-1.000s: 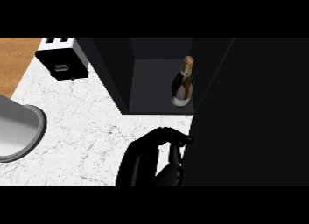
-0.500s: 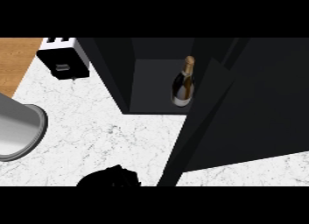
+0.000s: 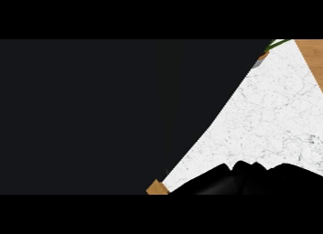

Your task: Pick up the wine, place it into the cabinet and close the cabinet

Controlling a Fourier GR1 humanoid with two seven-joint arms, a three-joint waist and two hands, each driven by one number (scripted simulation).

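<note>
Across most of my view, from the left edge well past the middle, a broad black cabinet [image 3: 110, 114] surface blocks the scene, its slanted edge running from upper right down to lower left. Right of that edge lies a wedge of white marbled counter [image 3: 271, 123], with a strip of wood floor [image 3: 319, 59] at the far right and a hint of green leaves [image 3: 278, 44] at the top. Along the bottom edge sits a dark jagged shape that I take to be one of my hands [image 3: 251, 180], but I cannot tell which hand it is, nor whether my fingers are spread, pressed together or curled. The wine does not show anywhere; I cannot say where it is, which way its neck points or how its long axis lies. My judgement is that it is hidden behind the black surface, and that the step in hand is shutting the cabinet. To do that well, I should press flat against the door near its free edge, push steadily until it meets the frame, and keep my arm clear of the closing gap.
</note>
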